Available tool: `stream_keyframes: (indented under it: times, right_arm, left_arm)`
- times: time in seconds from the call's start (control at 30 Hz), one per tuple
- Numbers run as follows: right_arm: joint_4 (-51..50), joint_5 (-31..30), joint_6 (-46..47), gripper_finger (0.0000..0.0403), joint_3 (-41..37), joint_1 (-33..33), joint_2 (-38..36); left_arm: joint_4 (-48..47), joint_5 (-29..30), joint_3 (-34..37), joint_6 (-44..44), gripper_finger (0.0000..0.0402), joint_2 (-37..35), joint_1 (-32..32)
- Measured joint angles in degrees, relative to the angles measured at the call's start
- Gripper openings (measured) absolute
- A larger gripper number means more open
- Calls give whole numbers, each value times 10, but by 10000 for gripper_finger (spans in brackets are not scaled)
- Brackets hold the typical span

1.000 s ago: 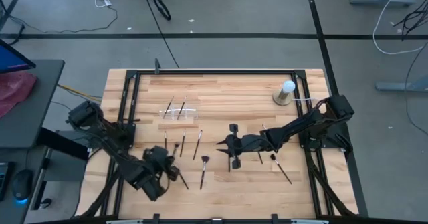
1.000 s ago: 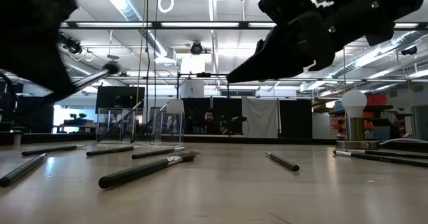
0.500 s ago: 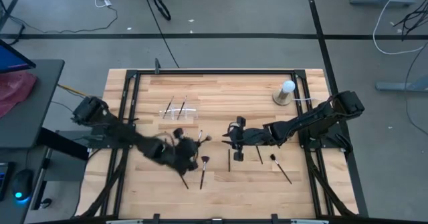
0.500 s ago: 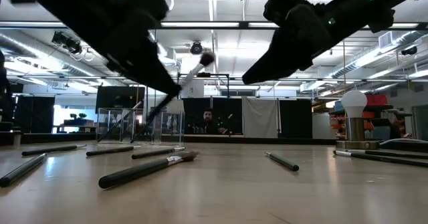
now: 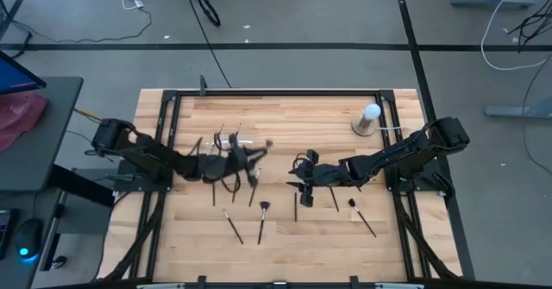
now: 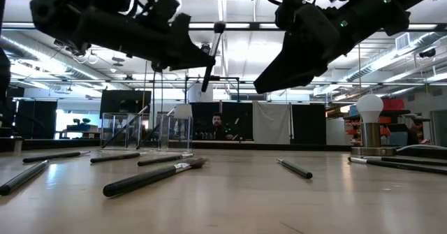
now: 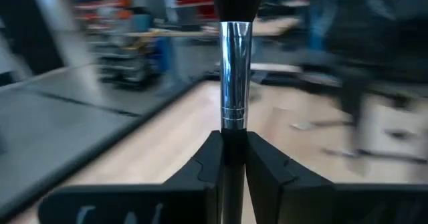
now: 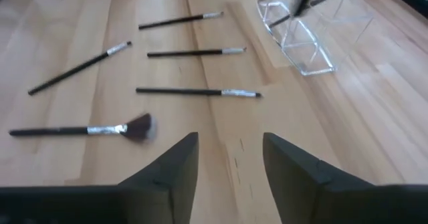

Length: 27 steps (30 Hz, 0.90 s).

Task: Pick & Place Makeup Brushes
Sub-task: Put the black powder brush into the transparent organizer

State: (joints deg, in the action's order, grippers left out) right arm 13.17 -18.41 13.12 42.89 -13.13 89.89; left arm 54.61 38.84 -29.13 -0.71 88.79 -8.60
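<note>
My left gripper (image 5: 250, 161) hangs above the middle of the table, just right of a clear holder (image 5: 231, 142), and is shut on a makeup brush (image 6: 213, 56) with a silver ferrule (image 7: 235, 73). Two brushes stand in the holder. My right gripper (image 5: 297, 175) hovers open over the table's centre, nothing between its fingers (image 8: 175, 167). Several more makeup brushes lie flat on the wood: one (image 5: 261, 222) near the front, one (image 5: 362, 216) to the right, a fanned one (image 8: 80, 130) and a thin one (image 8: 197, 91) ahead of my right gripper. My left gripper pinches the brush's black handle (image 7: 233, 136) just below the silver ferrule, between its two fingers. The fingers come in level from the table's left and lie across the brush. The brush is lifted clear, nearly upright and slightly tilted, its bristle head (image 6: 219, 28) up.
A white ball on a round base (image 5: 369, 118) stands at the far right of the table. A black frame (image 5: 164, 134) runs along the table's sides. Bare wood lies along the far edge and the front right.
My left gripper has swung from the table's near left toward its middle and far side, up to the clear holder, carrying the brush. Its wrist has rolled, so the brush has turned from slanting to nearly upright, head up.
</note>
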Motion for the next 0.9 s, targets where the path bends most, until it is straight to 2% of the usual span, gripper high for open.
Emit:
stream_keyframes:
  times: [0.13,0.2,0.37,0.53,0.67,0.9]
  right_arm:
    - [18,0,0,173,0,0,0]
    - [22,1,0,171,0,0,0]
    - [21,16,-1,167,0,-1,0]
    - [22,16,-3,166,0,-1,0]
    - [22,16,-6,167,0,-7,0]
    - [22,16,-16,166,0,-12,0]
  left_arm:
    - [-19,51,0,1,44,-21,45]
    - [-65,78,-1,19,44,-28,64]
    - [-174,82,-1,115,44,-24,83]
    - [-213,111,0,151,44,-21,81]
    - [-211,110,11,165,44,-21,94]
    - [-212,54,34,218,46,-21,122]
